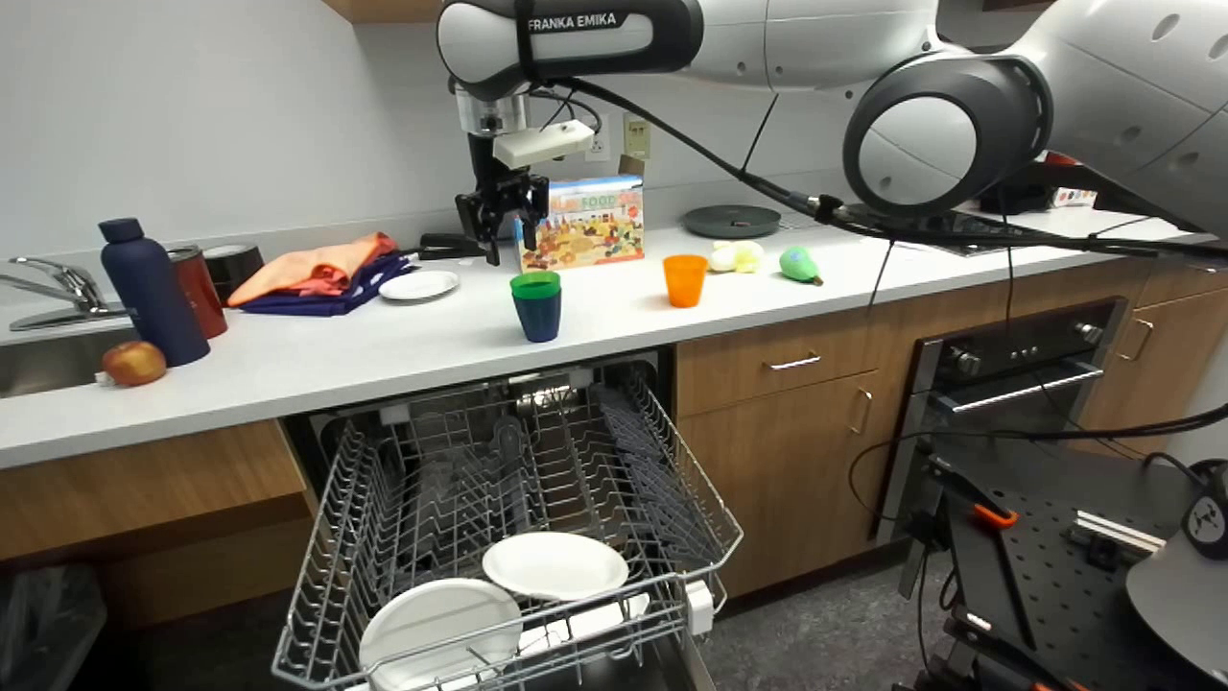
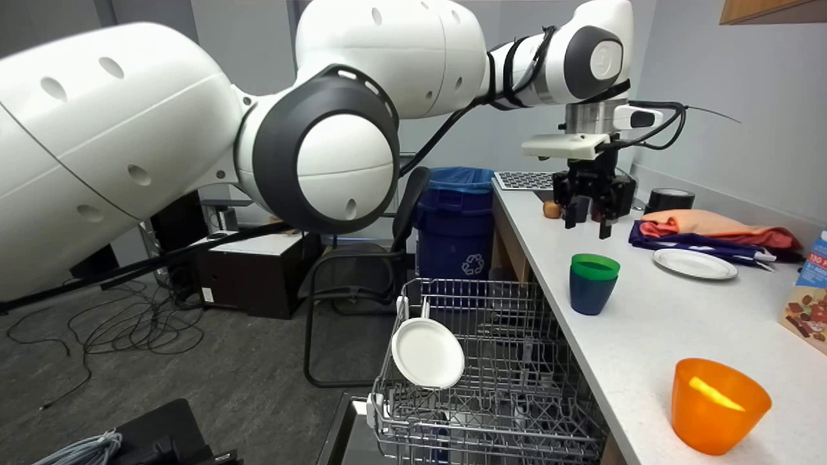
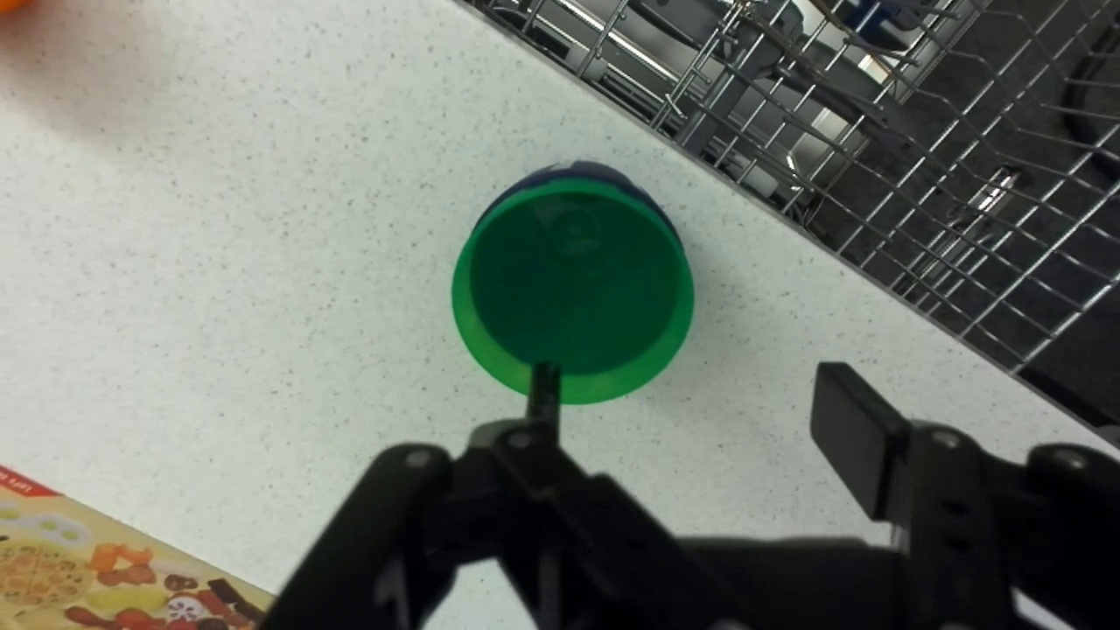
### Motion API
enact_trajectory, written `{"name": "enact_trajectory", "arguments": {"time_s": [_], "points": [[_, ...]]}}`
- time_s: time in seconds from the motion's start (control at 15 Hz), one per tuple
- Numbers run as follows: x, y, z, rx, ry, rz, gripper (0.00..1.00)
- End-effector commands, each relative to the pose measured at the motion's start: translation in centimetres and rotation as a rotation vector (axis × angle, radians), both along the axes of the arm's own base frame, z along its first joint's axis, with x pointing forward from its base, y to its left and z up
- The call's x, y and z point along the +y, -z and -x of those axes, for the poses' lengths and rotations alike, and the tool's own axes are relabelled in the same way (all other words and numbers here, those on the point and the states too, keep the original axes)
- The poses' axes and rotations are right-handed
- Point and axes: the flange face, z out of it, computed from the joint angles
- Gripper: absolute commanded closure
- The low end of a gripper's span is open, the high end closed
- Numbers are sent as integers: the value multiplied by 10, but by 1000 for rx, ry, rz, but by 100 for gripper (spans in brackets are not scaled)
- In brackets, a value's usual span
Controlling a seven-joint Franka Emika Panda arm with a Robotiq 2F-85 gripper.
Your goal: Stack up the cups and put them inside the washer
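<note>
The green cup (image 1: 535,284) sits nested inside the blue cup (image 1: 539,320), upright near the counter's front edge. Both show in an exterior view, green (image 2: 595,266) above blue (image 2: 589,295). In the wrist view the green cup (image 3: 573,280) shows from above, with a sliver of the blue cup (image 3: 582,171) behind it. My gripper (image 1: 511,250) is open and empty above the cups, apart from them; in the wrist view its fingers (image 3: 691,385) are wide apart. The washer's pulled-out wire rack (image 1: 705,480) stands below the counter edge and holds white plates (image 1: 556,566).
An orange cup (image 1: 685,281) stands on the counter (image 1: 403,350), nearer the oven (image 1: 1017,369). A food box (image 1: 595,226) stands behind. A white plate (image 1: 419,285), cloths (image 1: 326,274), a dark-blue bottle (image 1: 153,293) and an apple (image 1: 134,363) lie toward the sink (image 1: 58,360).
</note>
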Motion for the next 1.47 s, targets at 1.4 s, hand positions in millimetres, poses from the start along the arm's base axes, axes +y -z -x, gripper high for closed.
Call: {"name": "enact_trajectory", "arguments": {"time_s": [1.4], "points": [[11, 46, -8, 17, -46, -78, 0]]}}
